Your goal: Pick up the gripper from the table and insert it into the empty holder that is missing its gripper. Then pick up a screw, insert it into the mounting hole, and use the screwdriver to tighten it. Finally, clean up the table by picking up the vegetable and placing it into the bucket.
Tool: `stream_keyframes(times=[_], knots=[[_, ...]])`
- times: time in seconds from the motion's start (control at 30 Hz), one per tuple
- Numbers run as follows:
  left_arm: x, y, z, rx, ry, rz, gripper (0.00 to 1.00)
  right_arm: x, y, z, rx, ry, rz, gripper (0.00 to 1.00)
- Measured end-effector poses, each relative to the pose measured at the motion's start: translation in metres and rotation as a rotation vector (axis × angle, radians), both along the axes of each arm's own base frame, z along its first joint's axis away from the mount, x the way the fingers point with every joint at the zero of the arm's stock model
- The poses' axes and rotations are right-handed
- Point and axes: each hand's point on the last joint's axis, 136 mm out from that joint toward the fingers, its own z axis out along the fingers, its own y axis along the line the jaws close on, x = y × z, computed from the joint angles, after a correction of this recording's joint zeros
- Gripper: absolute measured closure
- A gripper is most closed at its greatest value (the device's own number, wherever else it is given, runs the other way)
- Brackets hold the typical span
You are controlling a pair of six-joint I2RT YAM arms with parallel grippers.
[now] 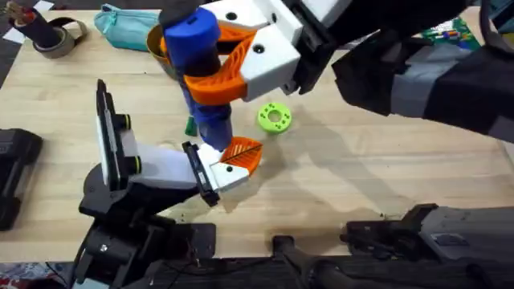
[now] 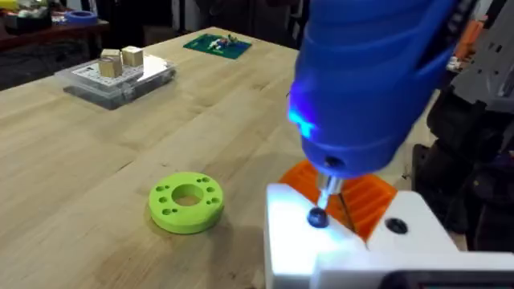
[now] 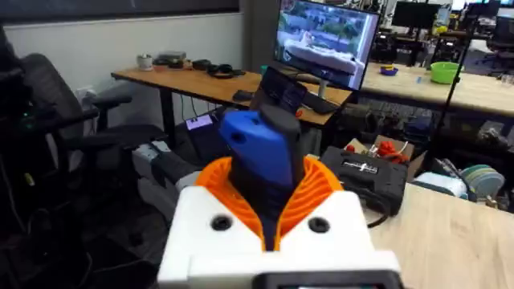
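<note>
beyond the fingers stand a wooden desk (image 3: 201, 84) with a lit monitor (image 3: 328, 38), a dark office chair (image 3: 60, 120) beside a pale wall (image 3: 96, 40), and another desk (image 3: 450, 88) farther back.

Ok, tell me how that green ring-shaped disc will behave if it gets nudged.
The green disc lies flat on the table, so it would probably slide rather than roll or tip. It looks like solid rigid plastic with small holes, so likely stiff and light. Stood on its round edge, it might roll away.
</note>
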Motion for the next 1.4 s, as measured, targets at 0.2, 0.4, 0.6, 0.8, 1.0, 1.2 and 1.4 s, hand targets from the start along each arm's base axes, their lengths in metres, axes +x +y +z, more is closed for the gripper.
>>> stream_keyframes(times=[0.2,0.4,0.6,0.8,1.0,1.2,1.4], knots=[[0.0,0.0,0.0,0.0,0.0,0.0,0.982,-0.0025,0.0012,0.0,0.006,-0.011,0.006,0.956],[0.0,0.0,0.0,0.0,0.0,0.0,0.982,-0.0038,0.0028,-0.0013,0.004,-0.012,0.01,0.956],[0.0,0.0,0.0,0.0,0.001,0.0,0.982,-0.0028,0.0035,-0.0033,-0.002,-0.008,0.008,0.956],[0.0,0.0,0.0,0.0,0.0,0.0,0.982,-0.0026,0.0035,-0.0035,-0.002,-0.01,0.008,0.956],[0.0,0.0,0.0,0.0,0.0,0.0,0.982,-0.0026,0.0035,-0.0035,0.0,-0.014,0.007,0.956],[0.0,0.0,0.0,0.0,0.0,0.0,0.982,-0.0026,0.0035,-0.0035,0.001,-0.016,0.007,0.956],[0.0,0.0,0.0,0.0,0.0,0.0,0.982,-0.0017,0.0043,-0.0054,-0.007,-0.009,0.006,0.956]])
